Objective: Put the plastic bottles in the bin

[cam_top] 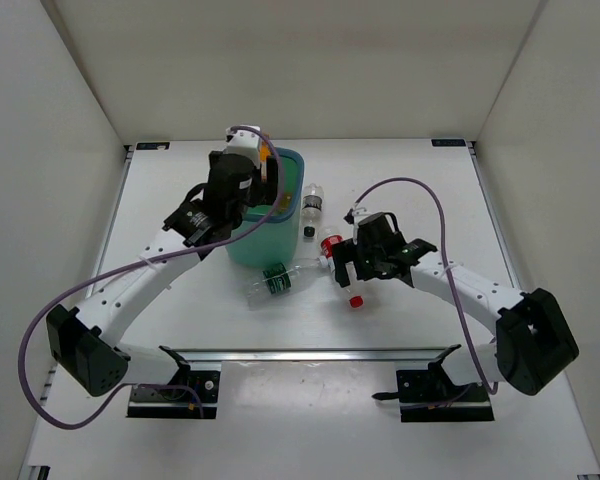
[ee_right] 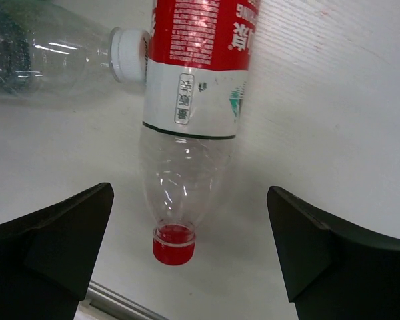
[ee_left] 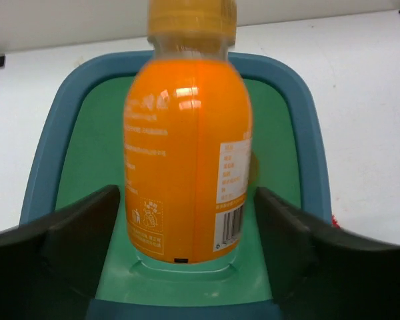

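The left claw (ee_left: 188,200) has let go of the orange bottle (ee_left: 187,147), cap pointing away, over the green inside of the bin (ee_left: 47,147). The right claw (ee_right: 190,192) is spread wide above the red bottle (ee_right: 193,100), which lies on the worktop (ee_right: 333,100) with its red cap nearest the fingers. The green bottle (ee_right: 47,57) lies just beside it, white cap against the red label.

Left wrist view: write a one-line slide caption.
Fingers release an orange-filled bottle over the green-lined teal bin.
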### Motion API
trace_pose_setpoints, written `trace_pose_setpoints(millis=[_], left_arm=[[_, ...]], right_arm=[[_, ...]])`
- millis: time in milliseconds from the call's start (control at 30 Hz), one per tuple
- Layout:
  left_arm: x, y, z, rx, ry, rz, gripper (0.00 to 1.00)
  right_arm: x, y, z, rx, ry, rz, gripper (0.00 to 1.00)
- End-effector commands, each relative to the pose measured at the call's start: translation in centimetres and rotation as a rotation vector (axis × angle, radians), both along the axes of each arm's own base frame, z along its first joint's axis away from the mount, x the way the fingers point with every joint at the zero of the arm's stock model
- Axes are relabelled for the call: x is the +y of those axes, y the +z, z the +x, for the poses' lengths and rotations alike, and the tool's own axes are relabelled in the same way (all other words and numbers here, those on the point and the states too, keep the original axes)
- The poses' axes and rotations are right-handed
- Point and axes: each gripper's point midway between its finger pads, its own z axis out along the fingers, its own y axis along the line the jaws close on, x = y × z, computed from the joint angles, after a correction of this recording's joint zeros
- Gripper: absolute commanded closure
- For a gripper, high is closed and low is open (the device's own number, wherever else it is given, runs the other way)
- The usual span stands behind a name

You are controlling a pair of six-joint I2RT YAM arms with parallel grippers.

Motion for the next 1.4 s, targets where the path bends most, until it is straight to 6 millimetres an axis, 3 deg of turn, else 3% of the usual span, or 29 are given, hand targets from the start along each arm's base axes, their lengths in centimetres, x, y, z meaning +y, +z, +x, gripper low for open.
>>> trace_pose_setpoints(millis=[0,100,167,267,367,433,500,600,667,733,833,933,1000,1033,1067,1100,1133,1233,1333,1367], left_arm=[[1.3,2.8,0.4,-0.058,0.016,-0.102,0.02],[0.8,3.8,0.0,-0.062,-0.006,-0.107,0.01],[-0.3,5.6,-0.8,-0.089,-0.048,-0.105,0.01],[-2.4,6.4,-3.3,-0.038,-0.2,-0.134,0.02],[-3.8,5.2,-7.1,0.029,-0.345,-0.16,0.02],[-3.9,2.8,-10.4,0.105,-0.423,-0.167,0.01],[-3.8,0.0,-13.1,0.21,-0.481,-0.172,0.01],[-1.5,-4.8,-16.8,0.366,-0.516,-0.153,0.01],[0.9,-7.5,-18.3,0.428,-0.441,-0.117,0.01],[2.5,-8.8,-19.7,0.45,-0.389,-0.166,0.02],[5.1,-10.0,-20.2,0.442,-0.268,-0.22,0.01],[7.0,-11.0,-20.2,0.446,-0.16,-0.234,0.02],[7.4,-12.0,-20.1,0.469,-0.127,-0.226,0.01],[7.4,-12.8,-20.1,0.487,-0.12,-0.218,0.01],[7.2,-13.1,-20.1,0.489,-0.133,-0.209,0.01],[6.5,-12.8,-20.0,0.477,-0.167,-0.224,0.02],[6.4,-12.8,-20.0,0.472,-0.179,-0.221,0.01],[6.2,-12.5,-19.6,0.454,-0.19,-0.225,0.02],[6.4,-12.4,-19.1,0.453,-0.179,-0.211,0.01],[6.2,-12.6,-19.2,0.457,-0.19,-0.199,0.02]], right_arm=[[1.1,-0.5,1.4,-0.069,0.031,-0.013,0.04],[1.4,-1.1,2.0,-0.059,0.027,-0.021,0.08],[1.0,-2.0,2.6,-0.057,0.003,-0.053,0.11],[0.9,-2.4,3.0,-0.049,-0.021,-0.048,0.14],[1.1,-3.4,3.1,-0.025,-0.03,-0.032,0.16],[1.2,-3.0,3.5,-0.037,-0.039,-0.015,0.22],[1.5,-2.8,3.4,-0.025,-0.042,0.021,0.38],[1.4,-2.3,2.9,-0.021,-0.043,0.056,0.6],[0.9,-1.5,2.8,-0.03,-0.05,0.061,0.68],[-0.1,0.7,3.0,-0.064,-0.074,0.076,0.74],[-0.8,4.8,2.9,-0.123,-0.077,0.127,0.76],[-0.4,11.3,3.4,-0.256,-0.055,0.196,0.77],[1.2,16.6,3.6,-0.359,-0.001,0.252,0.77],[1.9,17.5,3.7,-0.37,0.03,0.247,0.76],[3.2,21.1,3.9,-0.436,0.07,0.284,0.76],[5.0,23.4,4.1,-0.472,0.119,0.297,0.76],[6.6,23.7,4.7,-0.478,0.154,0.295,0.76],[12.9,29.5,4.7,-0.607,0.316,0.371,0.76],[17.2,31.9,6.2,-0.659,0.41,0.424,0.75],[18.7,30.8,7.1,-0.647,0.428,0.419,0.76]])
